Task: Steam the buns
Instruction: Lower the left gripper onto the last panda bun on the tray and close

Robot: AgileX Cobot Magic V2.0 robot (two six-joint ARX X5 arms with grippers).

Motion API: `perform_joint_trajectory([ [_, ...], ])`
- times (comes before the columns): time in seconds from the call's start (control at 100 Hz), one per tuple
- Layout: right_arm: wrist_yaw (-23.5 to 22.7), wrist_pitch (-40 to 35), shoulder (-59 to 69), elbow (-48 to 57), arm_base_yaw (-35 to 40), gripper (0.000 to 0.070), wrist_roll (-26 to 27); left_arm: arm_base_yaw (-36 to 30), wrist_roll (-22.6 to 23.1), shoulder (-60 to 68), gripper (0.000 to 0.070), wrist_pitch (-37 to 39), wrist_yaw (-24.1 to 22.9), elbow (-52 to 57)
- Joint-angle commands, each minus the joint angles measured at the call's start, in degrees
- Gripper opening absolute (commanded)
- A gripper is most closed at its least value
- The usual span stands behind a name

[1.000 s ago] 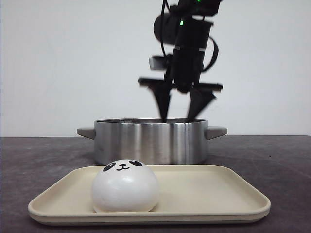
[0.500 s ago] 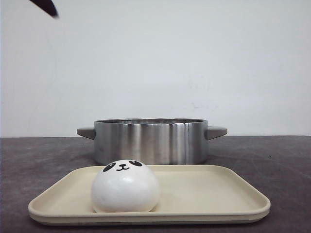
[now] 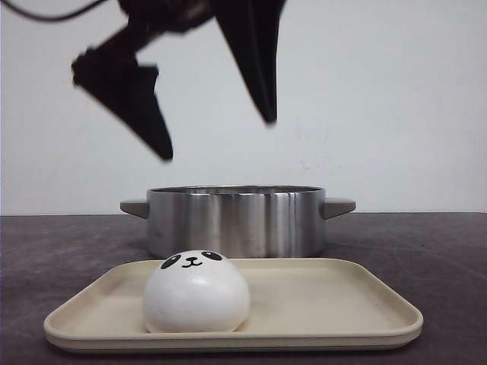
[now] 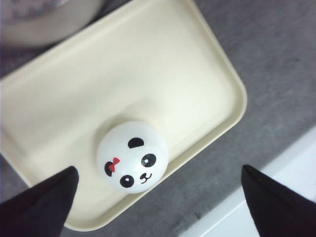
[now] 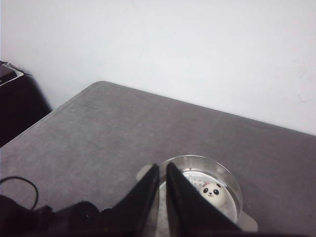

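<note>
Left gripper: fingers spread wide, empty, above tray | Right gripper: fingers together, empty | Bun: near-left on tray | Second bun: inside pot, beyond tray

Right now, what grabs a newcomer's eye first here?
The white panda bun sitting alone on the cream tray at the table's front, ahead of the steel pot. Above it hangs the open left gripper, dark against the white wall. The right wrist view shows another bun already inside the pot.
</note>
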Motion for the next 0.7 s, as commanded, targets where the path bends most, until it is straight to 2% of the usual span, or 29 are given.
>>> perform_joint_trajectory([
  [0.0,0.1,-0.3,0.0,1.0,0.5,0.0017,-0.6,-0.6,-4.6,1.1,0.0633,2.6,-0.3,-2.4],
  [0.16,0.1,-1.8,-0.9,1.0,0.6,0.0017,-0.7,-0.6,-9.1,2.1,0.0633,8.5,-0.4,-8.4],
  [0.69,0.1,-6.0,-1.1,1.0,0.6,0.0017,-0.7,-0.7,-10.7,14.2,0.0633,11.8,-1.2,-9.0],
])
